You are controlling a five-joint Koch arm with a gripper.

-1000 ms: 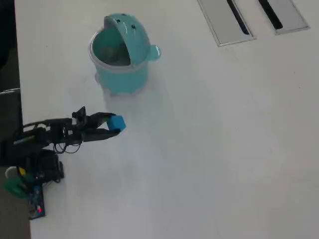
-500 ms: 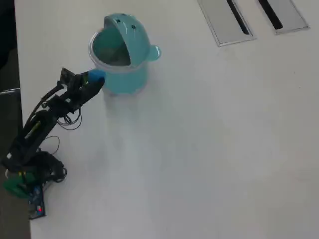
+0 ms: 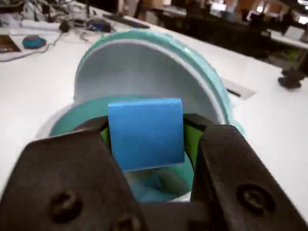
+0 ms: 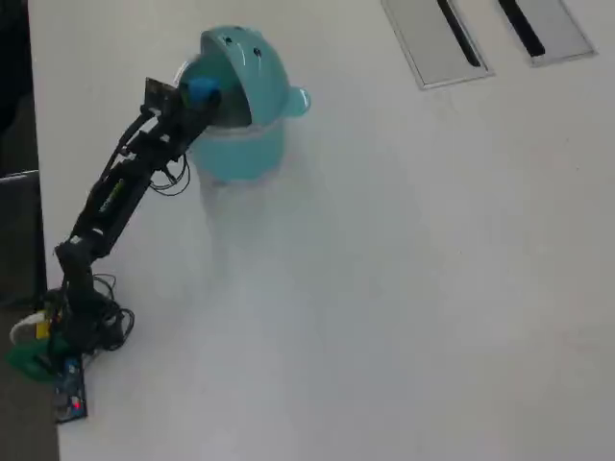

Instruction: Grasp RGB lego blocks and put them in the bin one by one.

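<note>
My gripper [image 3: 147, 132] is clamped on the blue block [image 3: 146, 132], one jaw on each side face, green pad linings showing at both contacts. Block sits square, top face a little past the jaw tips.

Directly beyond and below it: the open mouth of the teal bin [image 3: 202, 72], lid tipped back and upright behind the opening. Overhead view agrees, with the block [image 4: 201, 91] over the bin [image 4: 259, 144] mouth, near its left rim, arm stretched out to reach.

Step in hand, as I judge it: drop-off of the blue block. Next move calls for parting the jaws cleanly, perhaps a touch further in first. Red and yellow-green blocks not in view on the white table [image 4: 404, 288].
</note>
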